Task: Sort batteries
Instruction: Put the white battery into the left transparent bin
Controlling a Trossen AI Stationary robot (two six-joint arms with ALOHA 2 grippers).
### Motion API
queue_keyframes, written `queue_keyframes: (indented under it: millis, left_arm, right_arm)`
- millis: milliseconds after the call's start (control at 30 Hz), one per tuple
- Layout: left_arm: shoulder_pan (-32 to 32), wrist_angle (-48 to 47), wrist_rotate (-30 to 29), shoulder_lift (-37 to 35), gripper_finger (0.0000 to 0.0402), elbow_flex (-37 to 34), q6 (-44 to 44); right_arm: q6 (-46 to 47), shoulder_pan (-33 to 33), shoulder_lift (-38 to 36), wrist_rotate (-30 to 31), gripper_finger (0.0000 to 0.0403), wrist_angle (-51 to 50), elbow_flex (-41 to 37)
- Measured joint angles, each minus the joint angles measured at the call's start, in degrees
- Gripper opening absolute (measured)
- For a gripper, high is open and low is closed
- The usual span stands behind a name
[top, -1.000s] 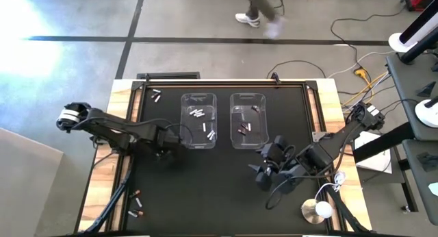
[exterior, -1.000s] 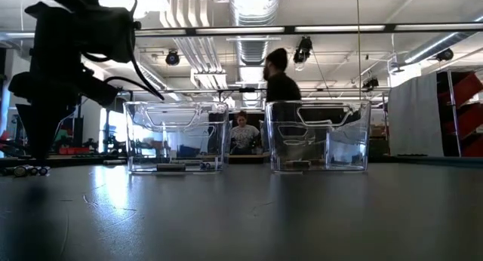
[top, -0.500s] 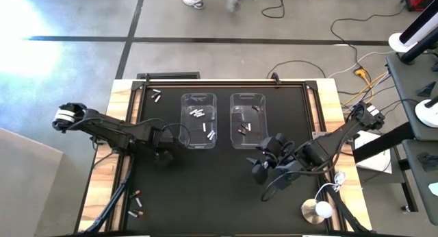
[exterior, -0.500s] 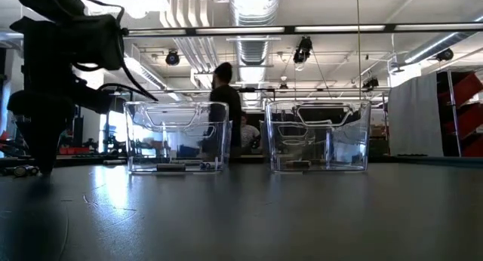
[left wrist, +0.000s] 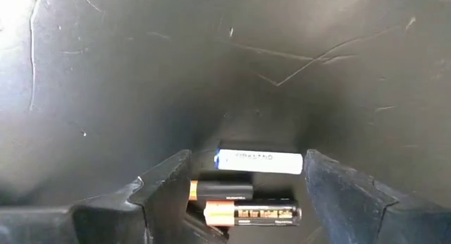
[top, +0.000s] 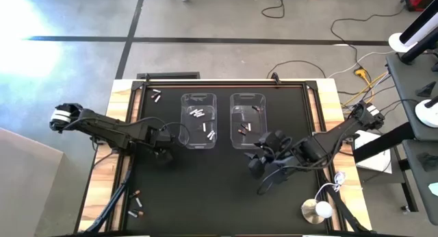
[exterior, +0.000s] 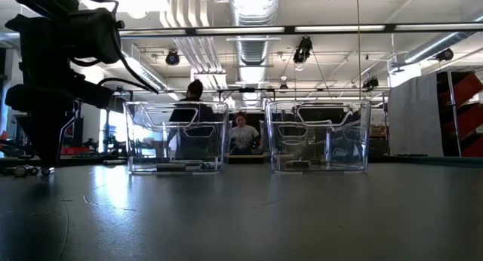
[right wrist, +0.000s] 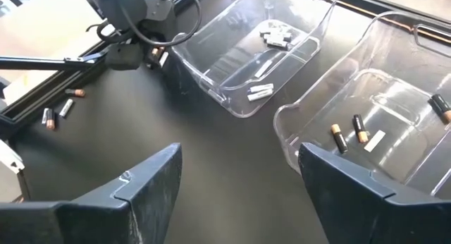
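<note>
Left gripper low over three batteries, right gripper free near the bins.

Your left gripper (left wrist: 243, 184) stands wide open just beside the left bin (top: 199, 120), with a white battery (left wrist: 258, 161) and two dark batteries (left wrist: 250, 212) lying between its fingers, none held. Your right gripper (right wrist: 239, 173) is also wide open and empty, near the right bin (top: 248, 120). Other batteries lie inside both bins and at the table's left corners.
</note>
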Motion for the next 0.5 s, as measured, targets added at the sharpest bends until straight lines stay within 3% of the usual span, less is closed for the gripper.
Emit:
queue_keyframes:
  millis: [500]
  left_arm:
    - [0.09,6.8,4.01,0.15,0.0246,-3.51,-0.04]
  right_arm:
    - [-0.13,-0.85,0.0,-0.02,0.0273,0.02,0.0]
